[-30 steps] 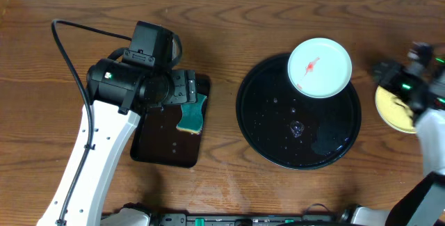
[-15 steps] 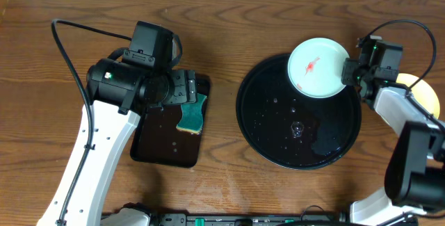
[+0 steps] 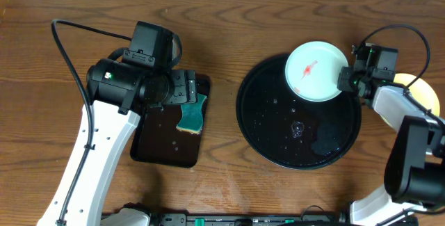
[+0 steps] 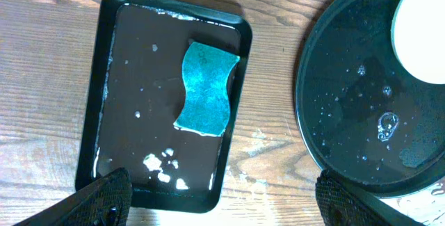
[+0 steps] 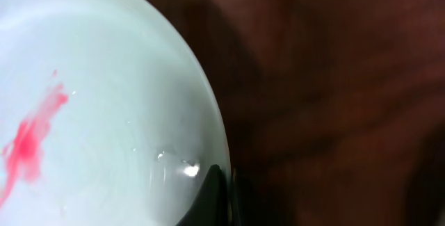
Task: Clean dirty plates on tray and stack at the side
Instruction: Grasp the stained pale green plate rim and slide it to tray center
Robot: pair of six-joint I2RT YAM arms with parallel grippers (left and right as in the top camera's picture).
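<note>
Landmark for all positions: the round tray (image 3: 257, 139), black with a raised rim, on the wood-grain tabletop (image 3: 229, 24).

Mint-white plate (image 3: 314, 71): at the far-right part of the round tray, with its outer edge reaching over the tray's rim. A red streak (image 3: 311, 65) marks its middle. It cannot be told whether the plate rests on the tray or is raised off it.

Right gripper (image 3: 345, 80): at the right rim of the round tray, closed narrow on the edge of the mint-white plate. In the right wrist view one dark fingertip (image 5: 212, 197) lies across the plate's rim, with a small wet glint just beside it.

Yellow plate (image 3: 425, 95): off the round tray, on the tabletop to its right. It is partly hidden behind the right arm.

Round tray interior: wet, with water drops (image 3: 297, 128) near the centre and a darker pool toward the near-right side.

Rectangular tray (image 4: 125, 115): left of the round tray and apart from it. It is a smaller black tray with a wet film and pale specks near its close edge. A blue-green sponge (image 4: 205, 87) lies flat in the half nearer the round tray.

Left gripper (image 4: 224, 199): above the rectangular tray with jaws spread wide and nothing between them. Only the two finger tips (image 4: 108, 198) show, at the bottom corners of the left wrist view.
</note>
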